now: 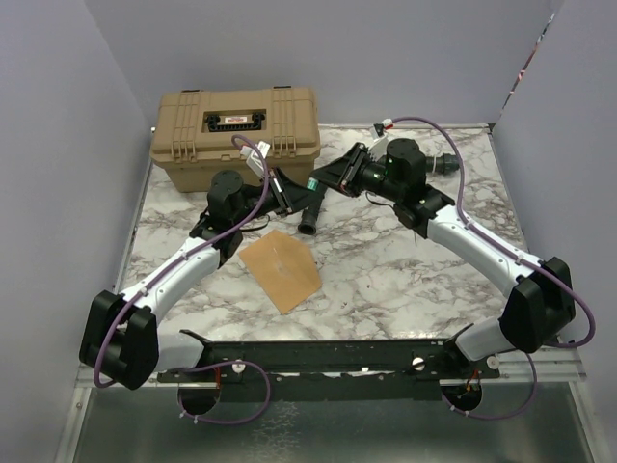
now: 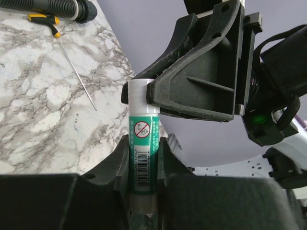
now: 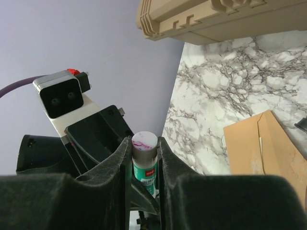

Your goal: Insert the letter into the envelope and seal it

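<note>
The orange-tan envelope [image 1: 280,268] lies flat on the marble table in front of both grippers; its flap crease shows in the right wrist view [image 3: 261,143]. The letter does not show as a separate sheet. A green glue stick [image 2: 144,148] is held in the air between the two grippers. My left gripper [image 2: 144,160] is shut on its green body. My right gripper [image 3: 144,153] is shut on its white cap end [image 3: 144,142]. In the top view the left gripper [image 1: 299,193] and right gripper [image 1: 333,177] meet above the table behind the envelope.
A tan toolbox [image 1: 236,135] stands shut at the back left, close behind the left arm. A yellow-handled screwdriver [image 2: 48,21] and a black ribbed hose [image 2: 48,7] lie on the table by the right arm. Grey walls enclose three sides.
</note>
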### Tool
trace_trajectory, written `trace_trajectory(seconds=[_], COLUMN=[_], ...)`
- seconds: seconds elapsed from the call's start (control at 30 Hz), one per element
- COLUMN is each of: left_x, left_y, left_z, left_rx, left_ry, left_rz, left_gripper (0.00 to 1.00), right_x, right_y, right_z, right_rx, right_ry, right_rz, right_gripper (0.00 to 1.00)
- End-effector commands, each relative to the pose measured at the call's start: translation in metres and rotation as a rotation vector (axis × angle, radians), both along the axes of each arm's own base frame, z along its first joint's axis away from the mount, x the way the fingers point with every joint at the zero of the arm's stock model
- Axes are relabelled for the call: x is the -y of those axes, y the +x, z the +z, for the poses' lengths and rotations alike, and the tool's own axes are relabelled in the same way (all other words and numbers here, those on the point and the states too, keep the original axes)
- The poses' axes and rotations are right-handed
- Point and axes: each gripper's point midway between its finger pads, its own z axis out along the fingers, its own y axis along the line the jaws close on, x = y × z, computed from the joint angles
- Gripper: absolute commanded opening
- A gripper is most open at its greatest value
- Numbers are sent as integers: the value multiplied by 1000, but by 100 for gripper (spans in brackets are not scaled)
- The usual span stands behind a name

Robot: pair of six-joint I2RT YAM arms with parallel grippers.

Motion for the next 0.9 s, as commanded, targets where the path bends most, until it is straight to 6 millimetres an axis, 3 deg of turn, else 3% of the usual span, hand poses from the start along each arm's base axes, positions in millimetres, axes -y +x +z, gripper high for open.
trace_trajectory(seconds=[0.0,0.1,0.2,0.33,0.63,0.87], left_x=[0,-2,-2,-3,-9,-13], left_y=[-14,-27,-41,-52,-47,-54], left_z=[14,10,5,9,14,21], left_rx=[126,249,337,433,478,489], left_ry=[17,118,204,257,266,245], left_rz=[-55,-127,-231,-323,-357,-386], left_gripper=[0,0,0,0,0,0], right_x=[-2,0,-2,-8,-1,-1], right_y=[-12,-17,-27,-42,-62,-78], right_z=[13,20,17,15,16,40], right_rx=[70,137,133,104,81,145], right_ry=[1,-77,-148,-145,-215,-142], right_rz=[76,134,222,329,427,478], right_gripper=[33,53,57,57,58,41])
